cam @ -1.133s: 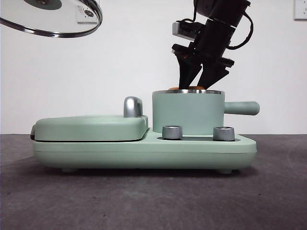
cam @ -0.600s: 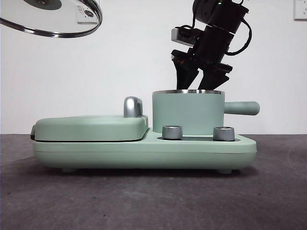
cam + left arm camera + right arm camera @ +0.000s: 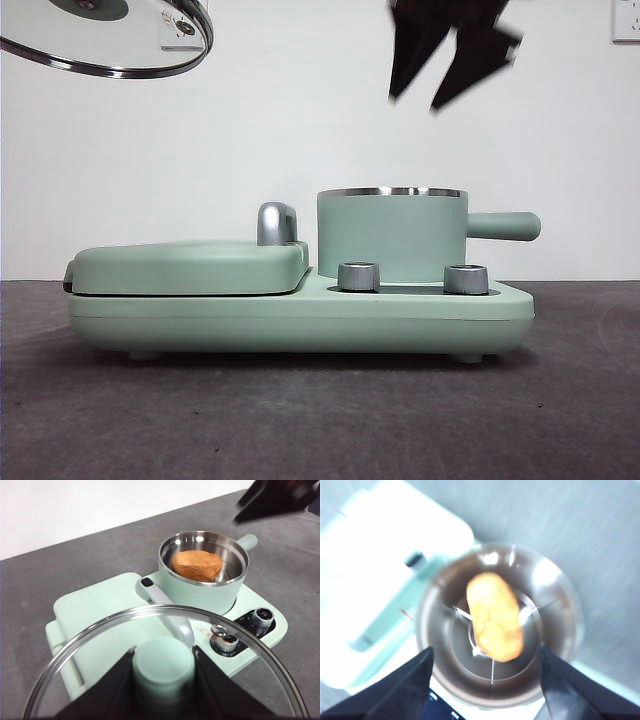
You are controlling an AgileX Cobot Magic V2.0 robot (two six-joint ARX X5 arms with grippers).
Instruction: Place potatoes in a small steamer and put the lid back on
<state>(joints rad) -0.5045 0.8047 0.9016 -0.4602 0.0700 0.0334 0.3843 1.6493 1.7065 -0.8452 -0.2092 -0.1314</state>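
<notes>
Lid held high to one side of the loaded pot, potato already inside.

The left gripper (image 3: 163, 677) is clamped on the mint-green knob of the round clear glass lid with a steel rim (image 3: 105, 38), which hangs tilted, well above the flat mint-green griddle cover (image 3: 190, 266) and apart from the small mint-green cylindrical steamer pot (image 3: 392, 235). The lumpy orange-brown potato (image 3: 196, 565) lies inside on the steel rack, long axis across the bowl. The right gripper (image 3: 452, 62), jaws apart and empty, is above the pot. The left arm carries the lid, so covering the pot likely falls to it. No brand or lettering is readable.
</notes>
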